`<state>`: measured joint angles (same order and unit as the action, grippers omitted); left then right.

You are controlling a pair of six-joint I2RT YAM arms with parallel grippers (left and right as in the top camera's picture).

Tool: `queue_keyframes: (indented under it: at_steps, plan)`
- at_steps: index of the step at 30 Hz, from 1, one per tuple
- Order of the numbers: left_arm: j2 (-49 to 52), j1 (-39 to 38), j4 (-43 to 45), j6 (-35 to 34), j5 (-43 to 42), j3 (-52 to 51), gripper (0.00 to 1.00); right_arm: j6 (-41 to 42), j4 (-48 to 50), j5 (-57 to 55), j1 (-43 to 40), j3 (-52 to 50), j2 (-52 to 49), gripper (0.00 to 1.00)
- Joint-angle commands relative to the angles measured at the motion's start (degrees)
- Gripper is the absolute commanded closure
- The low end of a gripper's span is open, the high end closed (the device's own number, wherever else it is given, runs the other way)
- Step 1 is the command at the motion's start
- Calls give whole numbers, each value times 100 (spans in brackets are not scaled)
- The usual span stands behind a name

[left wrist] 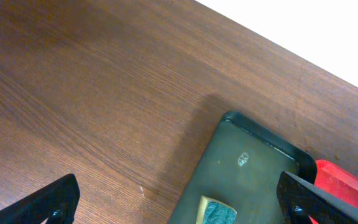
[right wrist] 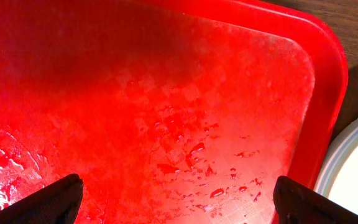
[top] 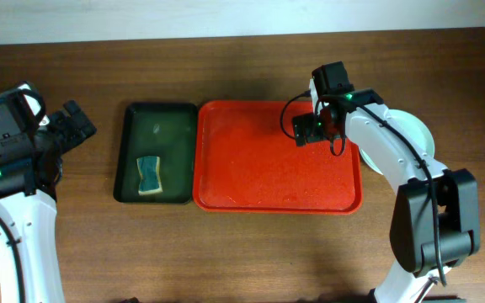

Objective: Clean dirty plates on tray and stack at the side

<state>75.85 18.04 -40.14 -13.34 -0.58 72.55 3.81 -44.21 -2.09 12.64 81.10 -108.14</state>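
Zero plates lie on the tray (top: 259,181); we find the dirty plates (top: 418,133) stacked just right of it. Right fingers (right wrist: 55,199), above the tray, and left fingers (left wrist: 48,202), well left of it, stand wide, empty. Risk: a careless rightward retreat knocks the stack.
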Motion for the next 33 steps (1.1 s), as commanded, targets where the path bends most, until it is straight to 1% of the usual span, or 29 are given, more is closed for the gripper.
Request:
queue_keyframes:
  at_steps: [1,6,9,12,15,25,30,33]
  plan:
    - [15,24,-9,-76,42,26,1,-42,15,-7,9,-33,94,2]
    - [15,24,-9,-76,42,26,1,-42,15,-7,9,-33,66,1]
    - [15,24,-9,-76,42,26,1,-42,13,-7,9,-33,249,1]
    - [15,24,-9,-76,42,26,1,-42,13,-7,11,-33,638,1]
    - [15,24,-11,-76,42,26,0,-42,13,-7,9,-33,1364,1]
    - [15,24,-48,-76,42,26,1,-44,7,-28,9,-33,4258,1]
    - [15,24,-114,-76,42,26,0,-48,13,-42,9,-33,5200,1]
    - [15,24,-114,-76,42,26,1,-46,9,-407,4,-35,5871,1]
